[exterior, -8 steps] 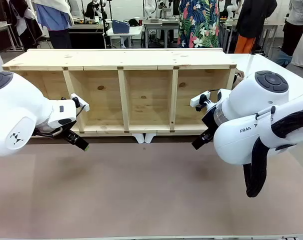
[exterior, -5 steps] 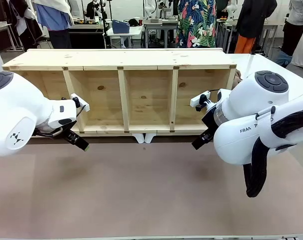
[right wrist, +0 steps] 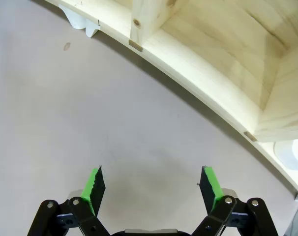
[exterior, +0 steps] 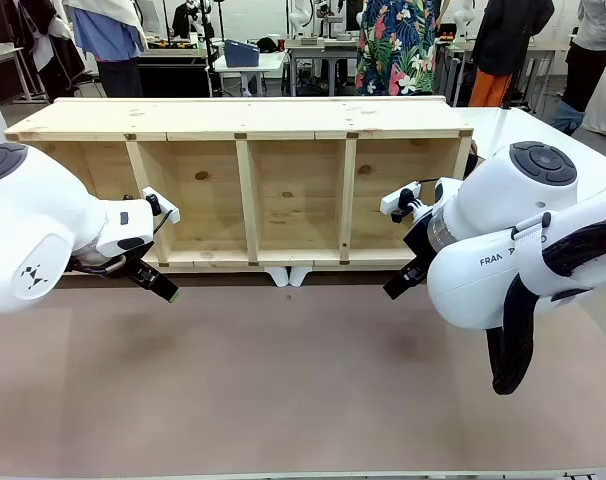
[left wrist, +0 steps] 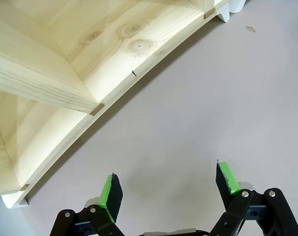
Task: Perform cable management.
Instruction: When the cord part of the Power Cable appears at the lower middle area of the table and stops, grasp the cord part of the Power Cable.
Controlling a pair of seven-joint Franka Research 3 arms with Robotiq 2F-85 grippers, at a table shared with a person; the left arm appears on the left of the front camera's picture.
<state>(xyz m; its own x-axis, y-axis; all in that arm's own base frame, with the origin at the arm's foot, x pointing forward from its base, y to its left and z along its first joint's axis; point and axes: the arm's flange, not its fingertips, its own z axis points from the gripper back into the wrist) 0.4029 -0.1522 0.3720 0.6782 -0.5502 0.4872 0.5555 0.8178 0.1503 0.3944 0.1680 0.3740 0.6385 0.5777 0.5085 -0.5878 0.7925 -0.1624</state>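
Note:
The cable is out of view. My left gripper (exterior: 161, 289) hangs low over the brown tabletop (exterior: 283, 380), just in front of the left end of the long wooden shelf (exterior: 248, 120). Its green-padded fingers (left wrist: 111, 192) stand wide apart with nothing between them, and the left gripper (left wrist: 168, 184) looks down at bare table. My right gripper (exterior: 395, 288) hovers in front of the shelf's right end. In its own wrist view the right gripper (right wrist: 151, 187) is open too, with bare tabletop between its green pads (right wrist: 210, 186).
The pine shelf lies along the far half of the table, its several open compartments facing me. Two small white feet (exterior: 288, 275) stick out under its middle front edge. People stand at other tables far behind.

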